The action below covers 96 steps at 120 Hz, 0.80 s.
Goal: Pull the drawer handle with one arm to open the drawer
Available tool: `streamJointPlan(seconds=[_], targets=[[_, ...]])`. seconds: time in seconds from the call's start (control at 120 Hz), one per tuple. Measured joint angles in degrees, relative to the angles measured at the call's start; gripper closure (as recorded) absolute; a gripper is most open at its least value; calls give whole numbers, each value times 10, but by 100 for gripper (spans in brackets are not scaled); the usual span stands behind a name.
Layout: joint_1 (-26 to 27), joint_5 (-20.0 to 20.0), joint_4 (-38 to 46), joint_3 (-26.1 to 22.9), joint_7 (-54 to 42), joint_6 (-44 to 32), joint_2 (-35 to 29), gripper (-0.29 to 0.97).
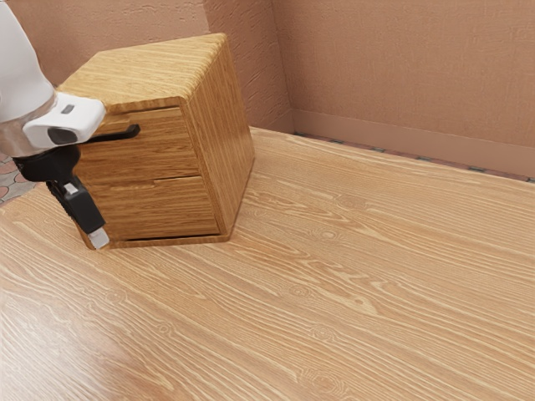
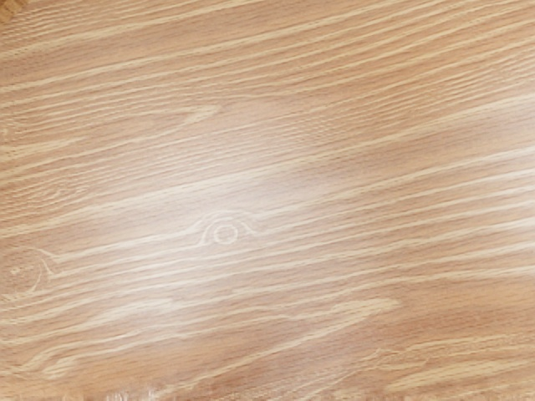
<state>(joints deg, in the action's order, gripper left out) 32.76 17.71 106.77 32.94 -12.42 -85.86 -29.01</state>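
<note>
A small wooden cabinet [image 1: 213,109] stands on the wooden surface at the exterior view's left. It has two drawer fronts, one above the other. The upper drawer [image 1: 155,150] carries a thin black bar handle [image 1: 117,134] near its top edge, and its front looks flush with the cabinet. The lower drawer [image 1: 159,207] sits beneath it. My black gripper [image 1: 92,227] hangs in front of the cabinet's lower left corner, pointing down and to the right, well below the handle and apart from it. The wrist view looks down on bare wood grain [image 2: 226,234].
The wooden surface [image 1: 351,284] stretches wide to the right of and in front of the cabinet. Reddish-brown walls [image 1: 401,67] rise behind it and meet in a corner just behind the cabinet.
</note>
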Motion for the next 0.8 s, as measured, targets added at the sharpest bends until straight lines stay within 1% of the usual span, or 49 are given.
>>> streamJointPlan(seconds=[0.083,0.158,0.3,0.45,0.533,0.758,0.8], targets=[[-7,35,7,2,-38,-11,-7,0],[4,52,14,27,-67,-28,-18,0],[19,70,22,58,-128,-105,-33,0],[33,89,20,71,-220,-159,-35,0],[37,100,20,76,-276,-176,-36,0],[39,150,14,95,-402,-195,-45,0],[48,158,5,102,-421,-197,-42,0]])
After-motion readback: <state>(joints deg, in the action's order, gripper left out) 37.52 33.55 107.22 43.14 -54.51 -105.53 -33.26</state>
